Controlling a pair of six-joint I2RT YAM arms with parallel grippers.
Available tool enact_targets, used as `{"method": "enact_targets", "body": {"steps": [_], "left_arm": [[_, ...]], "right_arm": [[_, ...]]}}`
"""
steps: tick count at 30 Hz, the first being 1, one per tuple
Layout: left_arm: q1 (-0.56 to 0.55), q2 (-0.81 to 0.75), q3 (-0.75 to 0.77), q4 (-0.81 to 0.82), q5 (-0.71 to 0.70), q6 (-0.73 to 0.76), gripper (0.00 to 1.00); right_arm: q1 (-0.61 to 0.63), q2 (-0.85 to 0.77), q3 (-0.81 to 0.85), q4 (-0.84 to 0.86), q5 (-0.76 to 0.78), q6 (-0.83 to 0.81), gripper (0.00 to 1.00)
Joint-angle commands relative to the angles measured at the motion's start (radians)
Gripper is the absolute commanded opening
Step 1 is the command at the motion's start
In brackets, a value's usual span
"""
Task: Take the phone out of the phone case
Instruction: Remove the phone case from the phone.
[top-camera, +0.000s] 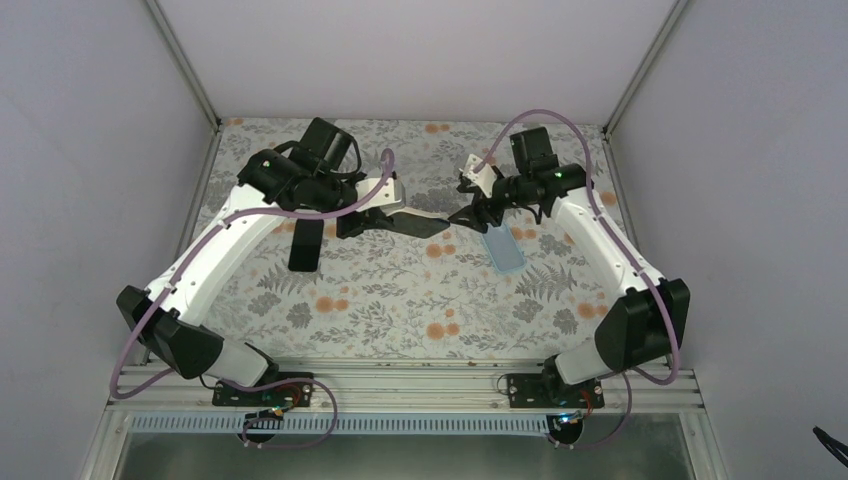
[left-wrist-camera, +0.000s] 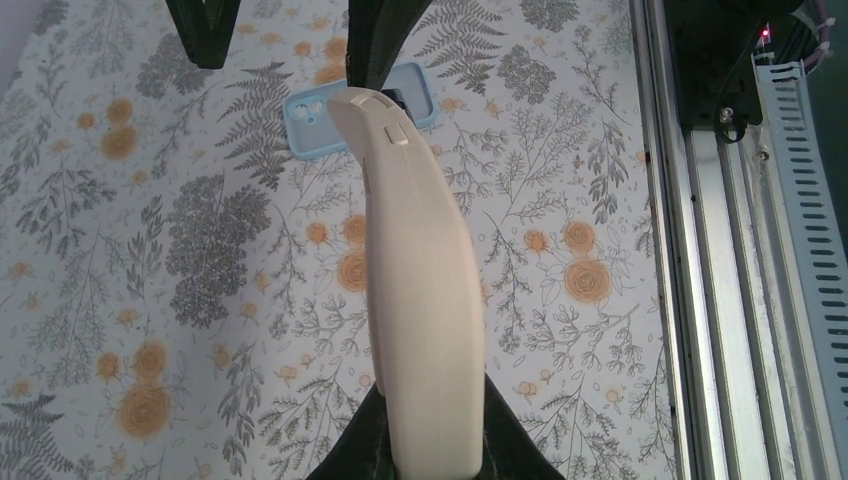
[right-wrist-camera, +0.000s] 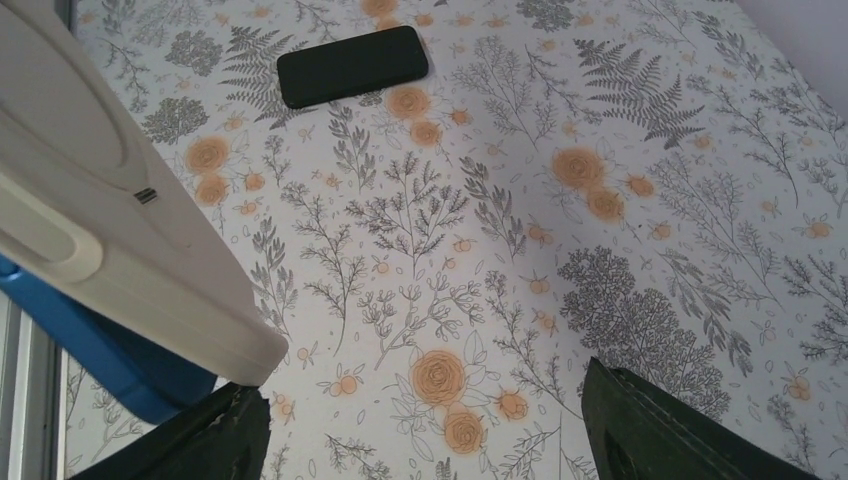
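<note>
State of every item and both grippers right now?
phone, still partly in its case, held above the table
another phone case, empty, lying flat on the table
black phone, lying flat on the table, nothing touching it
left gripper, jaws shut on the phone
right gripper, jaws open, holding nothing

— Where can a gripper pass?
— Over the near part of the table (top-camera: 400, 320), between the two arms, the way lies open.
— What blocks the middle?
— The phone (top-camera: 418, 226), gripped in the air by the left gripper (top-camera: 372, 222), reaches toward the wide-spread right gripper (top-camera: 466, 214). Another phone case (top-camera: 503, 250) lies flat just beneath the right gripper, and a black phone (top-camera: 305, 245) lies to the left.
</note>
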Motion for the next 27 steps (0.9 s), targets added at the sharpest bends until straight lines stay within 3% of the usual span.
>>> {"method": "enact_targets", "body": {"steps": [1,10,17,20,24,27], "left_arm": [[-0.040,0.006,0.045,-0.084,0.316,0.067,0.02],[-0.040,0.013,0.055,-0.022,0.264,0.026,0.02],[-0.026,-0.006,0.049,0.125,0.021,-0.030,0.02],[-0.003,-0.036,0.020,0.254,-0.113,-0.049,0.02],[0.029,-0.056,-0.058,0.502,-0.363,-0.089,0.02],[0.076,-0.070,-0.111,0.730,-0.455,-0.134,0.02]], "right_arm": [[0.033,0.045,0.076,0.131,0.041,0.045,0.80],[0.157,0.099,0.181,-0.029,-0.129,-0.023,0.83],[0.288,0.241,0.331,-0.300,-0.317,-0.160,0.84],[0.332,0.302,0.415,-0.467,-0.456,-0.244,0.82],[0.414,0.273,0.400,-0.470,-0.494,-0.235,0.82],[0.457,0.280,0.366,-0.470,-0.493,-0.229,0.75]]}}
